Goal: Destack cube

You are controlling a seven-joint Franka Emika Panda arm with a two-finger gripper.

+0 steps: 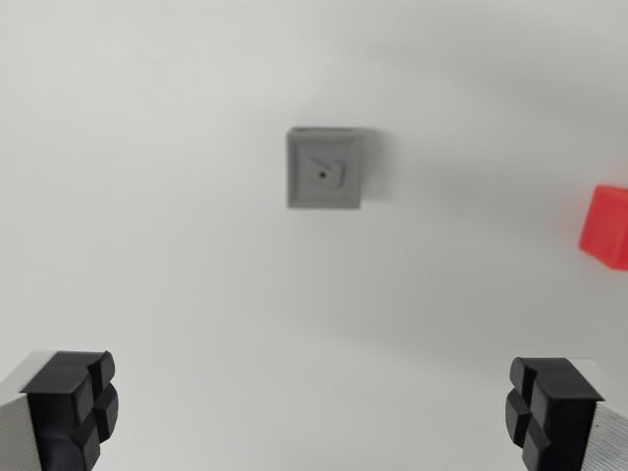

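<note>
- We saw a plain white desk [196, 255] filling the whole wrist view, with nothing on it but two small blocks.
- The jaws [314, 412] of our gripper stood wide apart and empty; one black finger pad [74, 402] sat at the bottom corner on the wrist view's left, the other at the bottom corner on the wrist view's right, with bare desk between them.
- The grey cube [325, 169] sat above the middle of the view, almost centred sideways, well apart from both pads and roughly midway between them sideways.
- We looked down on its top face, which was nearly square, so we could name no long axis; its edges ran close to square with the picture's edges, with only a slight turn.
- That top face carried a small dark dot near its centre and a faint raised square mark beside it, toward the wrist view's right.
- A soft blur lay along the cube's side on the wrist view's right; we could not tell whether another block lay under it.
- The red cube [605, 227] was cut off by the edge on the wrist view's right, resting on the desk well apart from the grey one.
</note>
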